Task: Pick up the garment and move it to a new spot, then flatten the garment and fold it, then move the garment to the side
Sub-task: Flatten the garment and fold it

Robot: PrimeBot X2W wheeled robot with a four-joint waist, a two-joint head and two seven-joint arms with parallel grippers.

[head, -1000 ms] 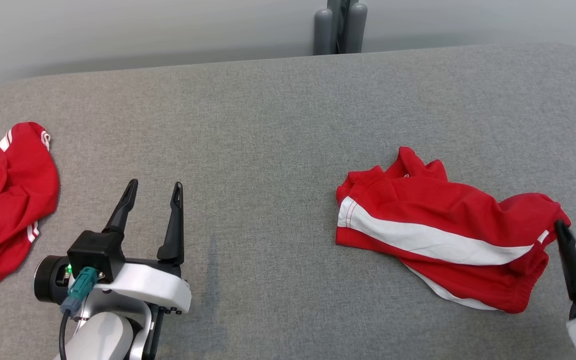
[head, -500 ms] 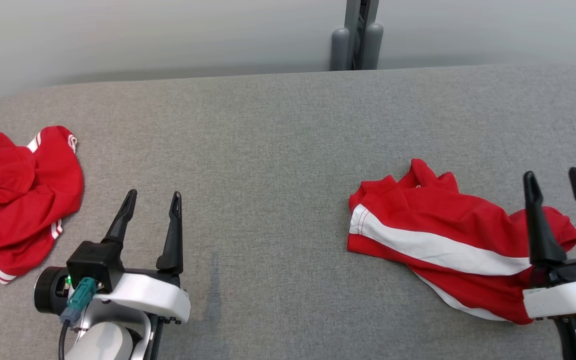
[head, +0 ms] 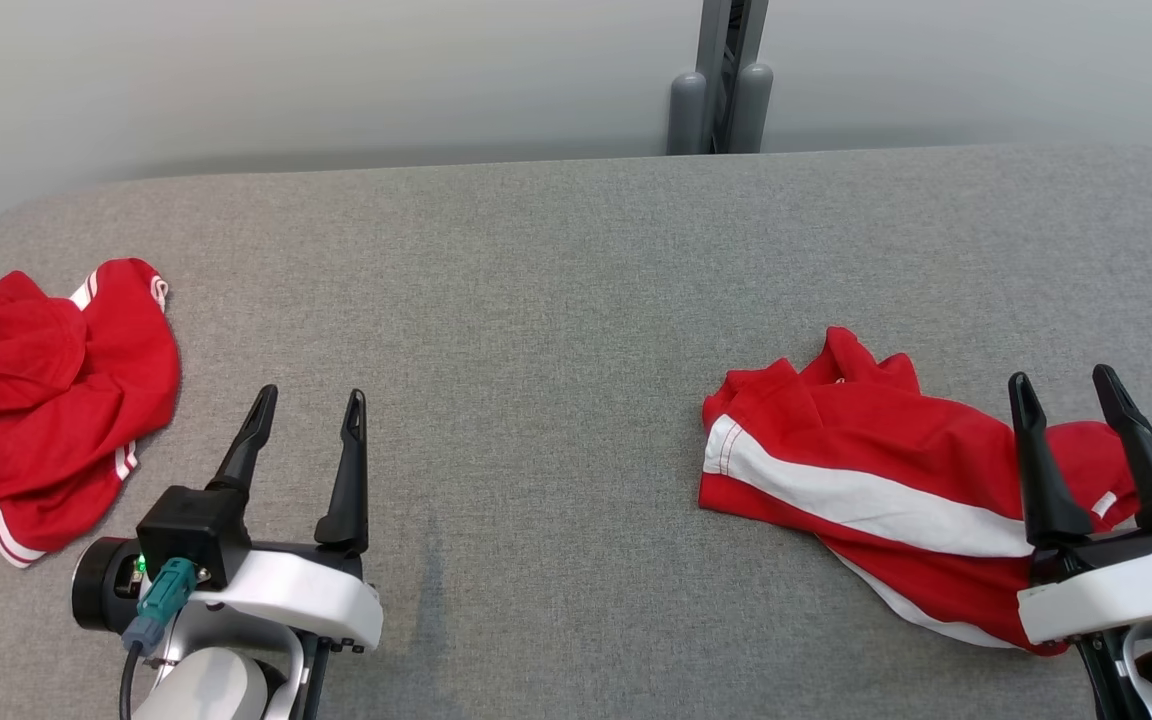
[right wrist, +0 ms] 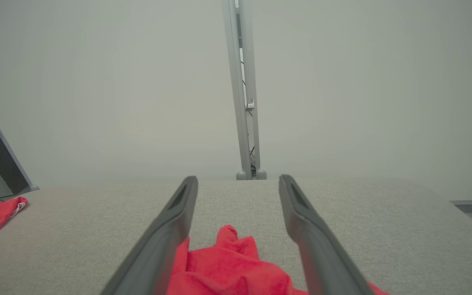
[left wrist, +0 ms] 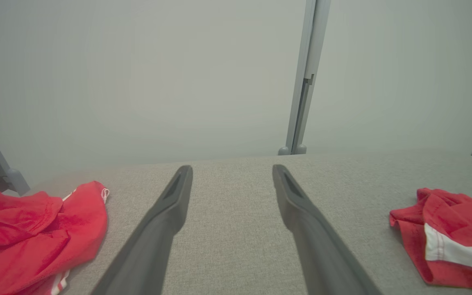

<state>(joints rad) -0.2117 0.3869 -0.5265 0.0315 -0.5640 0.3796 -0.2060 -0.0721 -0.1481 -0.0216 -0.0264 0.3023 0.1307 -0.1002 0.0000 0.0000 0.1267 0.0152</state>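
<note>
Bench (head: pixel 556 300) in grey cloth carries two red heaps, well apart. The striped garment (head: pixel 866 450) lies crumpled at its right side, with the right gripper (head: pixel 1061 378) over the garment's right end, fingers spread and empty. A second garment (head: pixel 36 400) lies far left, near the left gripper (head: pixel 311 393), whose fingers are likewise spread. A pinch here may catch several folded layers, so the cloth would lift bunched.

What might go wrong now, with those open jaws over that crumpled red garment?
1. The garment lies bunched, so the open right jaws above its end may pinch several layers, leaving it twisted rather than flat.
2. A second garment, also red, lies near the left jaws; moving the first one that way might tangle the two.
</note>
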